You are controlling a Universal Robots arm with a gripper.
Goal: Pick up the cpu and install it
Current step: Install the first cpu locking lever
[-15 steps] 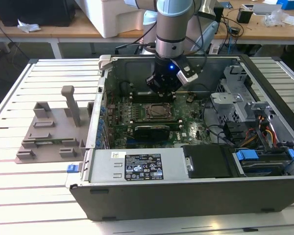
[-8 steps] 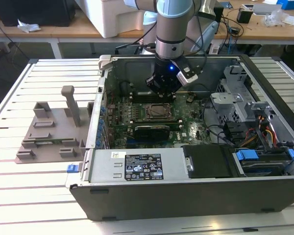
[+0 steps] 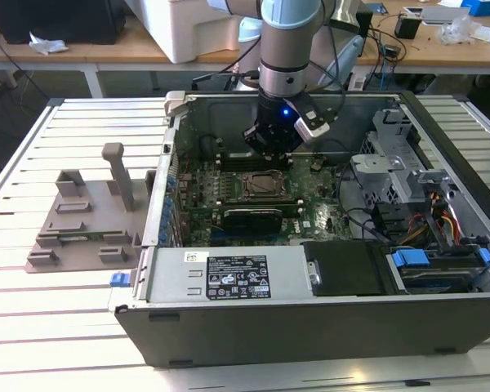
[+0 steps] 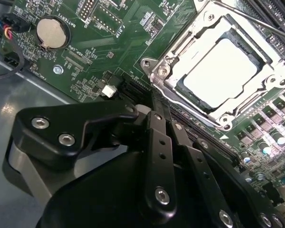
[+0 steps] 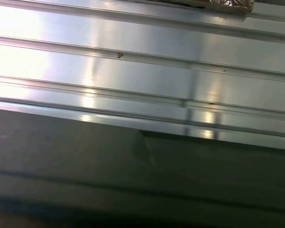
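Exterior view, jaws: my jaws [image 3: 269, 149] hang inside the open case [image 3: 310, 318], low over the board [image 3: 253, 196], just behind the socket [image 3: 257, 186]. From here I cannot tell whether they are apart or together.
Exterior view, surroundings: the case lies on a slatted metal surface [image 3: 65, 327]; a grey fixture [image 3: 86, 220] stands beside the case on the exterior view's left.
Second wrist view, cpu: the cpu [image 4: 222, 71] lies flat in the socket [image 4: 161, 71], its pale metal top showing inside the metal frame.
Second wrist view, jaws: my black fingers [image 4: 159, 156] run close side by side toward the socket's near corner; they hold nothing and do not touch the cpu.
Second wrist view, board: a coin cell [image 4: 52, 33] sits on the green board [image 4: 109, 47], well apart from the socket.
First wrist view, surface: shiny metal slats [image 5: 142, 71] above a dark edge.
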